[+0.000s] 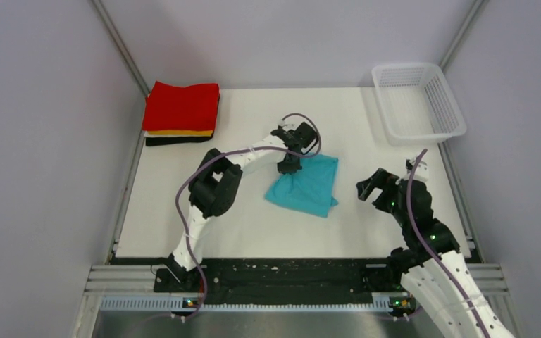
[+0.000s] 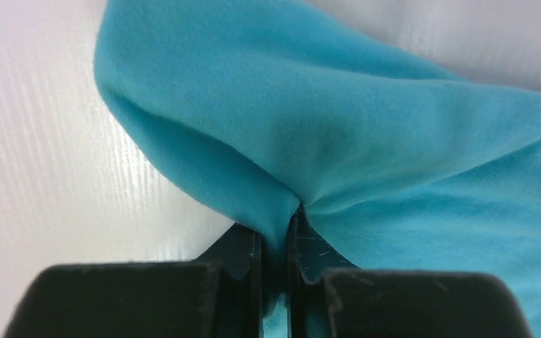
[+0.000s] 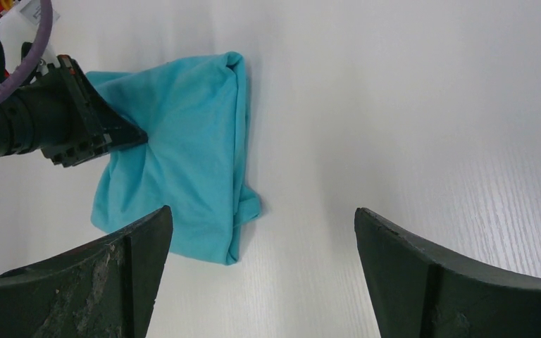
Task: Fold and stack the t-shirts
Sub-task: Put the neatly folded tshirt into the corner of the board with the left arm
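Observation:
A folded turquoise t-shirt (image 1: 306, 184) lies mid-table; it also shows in the left wrist view (image 2: 366, 127) and the right wrist view (image 3: 183, 176). My left gripper (image 1: 288, 167) is shut on a pinch of its far-left edge, the cloth bunched between the fingers (image 2: 276, 243). A stack of folded t-shirts sits at the far left: red (image 1: 182, 107) on top, orange (image 1: 179, 132) under it, black (image 1: 179, 140) at the bottom. My right gripper (image 1: 366, 186) is open and empty, to the right of the turquoise shirt, well above the table.
A white plastic mesh basket (image 1: 417, 103) stands at the far right corner. Grey walls close both sides. The left arm (image 1: 215, 184) reaches across the table's left half.

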`<action>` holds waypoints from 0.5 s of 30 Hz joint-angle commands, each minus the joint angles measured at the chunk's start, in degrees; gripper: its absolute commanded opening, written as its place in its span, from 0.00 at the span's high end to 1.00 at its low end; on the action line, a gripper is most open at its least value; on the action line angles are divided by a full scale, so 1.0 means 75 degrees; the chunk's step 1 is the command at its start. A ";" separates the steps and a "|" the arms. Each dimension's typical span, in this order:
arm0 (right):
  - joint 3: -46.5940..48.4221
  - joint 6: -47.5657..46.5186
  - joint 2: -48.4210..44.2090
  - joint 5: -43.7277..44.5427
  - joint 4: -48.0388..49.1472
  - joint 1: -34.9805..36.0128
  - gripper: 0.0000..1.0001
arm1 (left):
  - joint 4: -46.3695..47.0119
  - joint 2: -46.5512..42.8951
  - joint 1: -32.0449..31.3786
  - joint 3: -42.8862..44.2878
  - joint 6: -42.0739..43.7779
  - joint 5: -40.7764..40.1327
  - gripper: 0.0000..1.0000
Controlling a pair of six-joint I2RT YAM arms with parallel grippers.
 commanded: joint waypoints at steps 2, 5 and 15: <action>0.0090 -0.0135 -0.0238 0.0272 0.0083 -0.0051 0.01 | -0.1486 0.0443 -0.0036 0.0731 0.0280 -0.2452 1.00; 0.0064 -0.0154 -0.0243 0.0273 0.0156 -0.0047 0.01 | -0.1566 0.0153 0.0022 0.1068 0.1470 -0.4287 1.00; -0.0065 -0.0156 -0.0335 0.0179 0.0350 -0.0050 0.01 | 0.3883 -0.1152 0.1413 -0.0464 0.8510 -0.6111 1.00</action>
